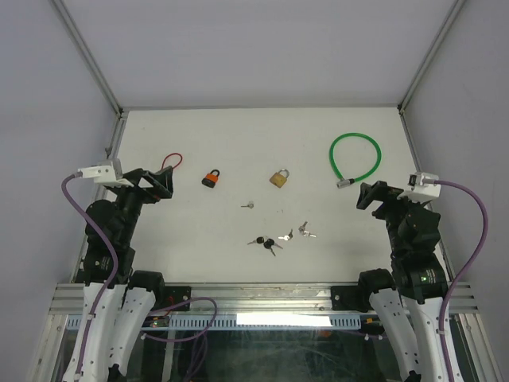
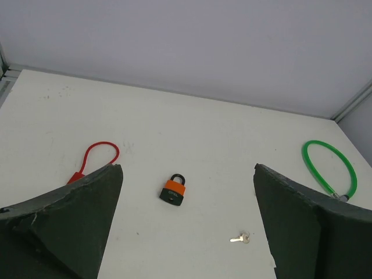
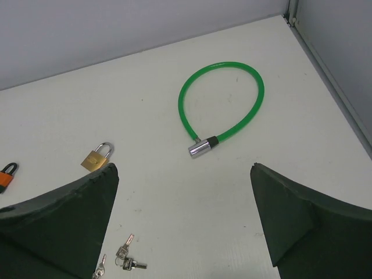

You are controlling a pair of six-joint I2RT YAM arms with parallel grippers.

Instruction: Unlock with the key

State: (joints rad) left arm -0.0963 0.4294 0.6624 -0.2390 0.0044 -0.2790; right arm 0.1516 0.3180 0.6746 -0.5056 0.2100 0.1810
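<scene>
Orange, brass, green, red: four locks on show, and nothing is picked up yet.
The left gripper (image 1: 161, 185) and right gripper (image 1: 371, 195) hover spread wide and empty, flanking the spread. The orange padlock (image 1: 211, 179) and brass padlock (image 1: 279, 177) lie mid-table, between the red cable lock (image 1: 171, 162) and green cable lock (image 1: 355, 159). A single key (image 1: 248, 204) and scattered keys (image 1: 266, 242) lie nearer the arms, apart from every lock, so matching key to lock probably comes first.

Orange padlock (image 3: 6, 175) edge-cropped; red cable lock (image 2: 75, 175) partly hidden.

Top view looks down from behind; both low wrist views face forward, sharing the orange padlock (image 2: 173, 190).
</scene>
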